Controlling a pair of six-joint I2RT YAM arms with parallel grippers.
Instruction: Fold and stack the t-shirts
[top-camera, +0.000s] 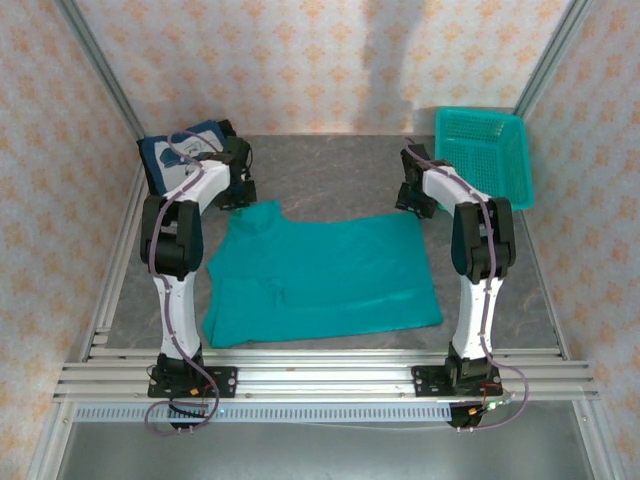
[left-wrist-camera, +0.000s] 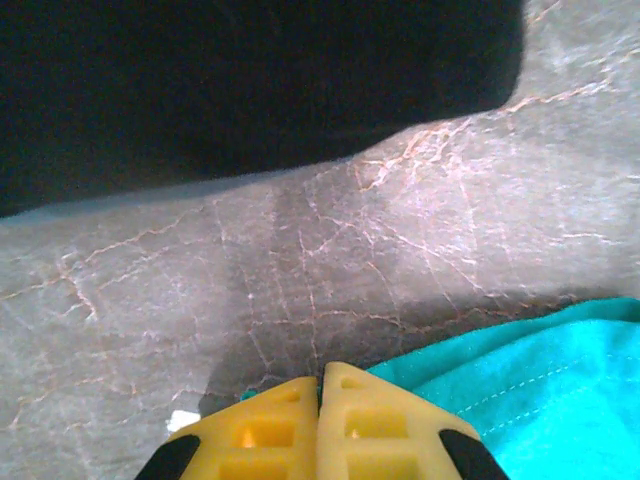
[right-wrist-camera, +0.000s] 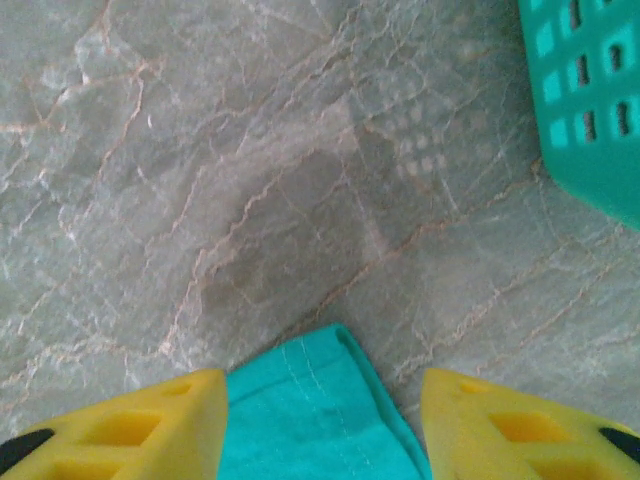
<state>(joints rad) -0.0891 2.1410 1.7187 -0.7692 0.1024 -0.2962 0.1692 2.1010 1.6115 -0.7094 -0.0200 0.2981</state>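
- Top view: teal shirt (top-camera: 330, 275) spread flat at mid-table between the two arms, plain-faced, creased in its left half, near hem close to the frame (top-camera: 320, 365) rails.
- Navy shirt (top-camera: 185, 150) with white print, bunched in the far left corner, apart from the teal one.
- Left gripper (top-camera: 240, 195) down at the teal shirt's far left corner; right gripper (top-camera: 412, 205) down at its far right corner.
- Basket (top-camera: 485, 150) of teal mesh in the far right corner. Table (top-camera: 330, 165) grey, veined like marble. Walls (top-camera: 300, 60) papered pale with orange motifs.
- Left wrist view: left gripper (left-wrist-camera: 322, 378) clenched, yellow fingers (left-wrist-camera: 385, 430) pressed together, seemingly pinching the edge of the teal shirt (left-wrist-camera: 550, 390). Cloth running off to the right, stitched hem showing. Navy shirt (left-wrist-camera: 250, 80) a near-black mass across the top, apart from the teal cloth. Cracked grey table (left-wrist-camera: 400, 250) between.
- Right wrist view: right gripper (right-wrist-camera: 322, 400) released, yellow fingers (right-wrist-camera: 150, 430) wide apart on either side of the teal shirt (right-wrist-camera: 310, 420) corner. Corner poking up between them, double-stitched along one edge.
- Basket (right-wrist-camera: 590, 110) wall at upper right, well apart from that corner. Hole pattern cast as pale spots on the table (right-wrist-camera: 200, 150).
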